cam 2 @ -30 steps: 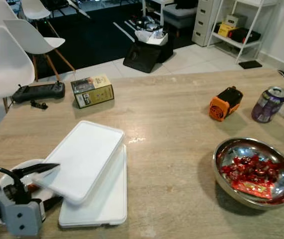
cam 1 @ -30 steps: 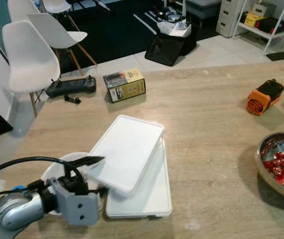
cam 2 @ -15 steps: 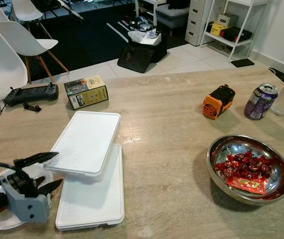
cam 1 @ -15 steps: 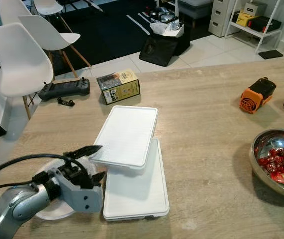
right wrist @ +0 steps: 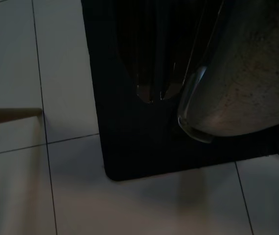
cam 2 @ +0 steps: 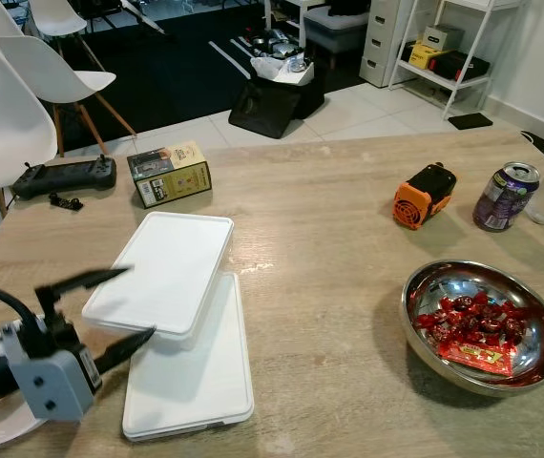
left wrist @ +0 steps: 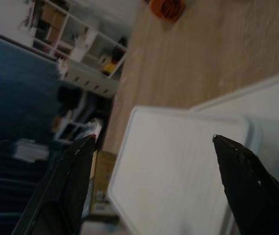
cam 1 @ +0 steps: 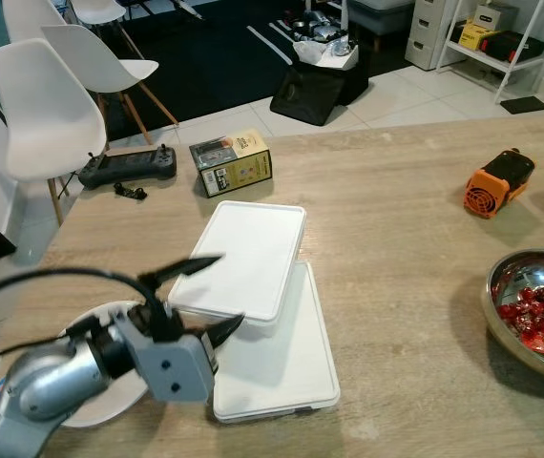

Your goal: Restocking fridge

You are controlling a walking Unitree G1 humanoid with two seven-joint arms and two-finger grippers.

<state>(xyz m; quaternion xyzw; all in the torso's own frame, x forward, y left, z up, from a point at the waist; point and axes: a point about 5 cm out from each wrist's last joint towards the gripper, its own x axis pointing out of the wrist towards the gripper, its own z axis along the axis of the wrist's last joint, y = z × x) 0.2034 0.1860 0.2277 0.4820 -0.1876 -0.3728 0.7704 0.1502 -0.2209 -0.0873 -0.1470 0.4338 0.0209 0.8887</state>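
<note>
Left eye view: left hand (cam 1: 203, 296), fingers apart, brackets the upper tray (cam 1: 241, 258) at 7 o'clock, having let go of it and drawing away. Right hand's state: cannot tell.

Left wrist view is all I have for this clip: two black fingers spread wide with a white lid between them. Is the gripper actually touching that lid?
Observer: From the head views, the left gripper is open at the near corner of the upper white lid, one finger above, one below.
Operator: What's under the lid?
Observer: A second white lid flat on the wooden table; the upper one overlaps its far end.
Operator: Anything else close by?
Observer: A white plate under the left arm.
</note>
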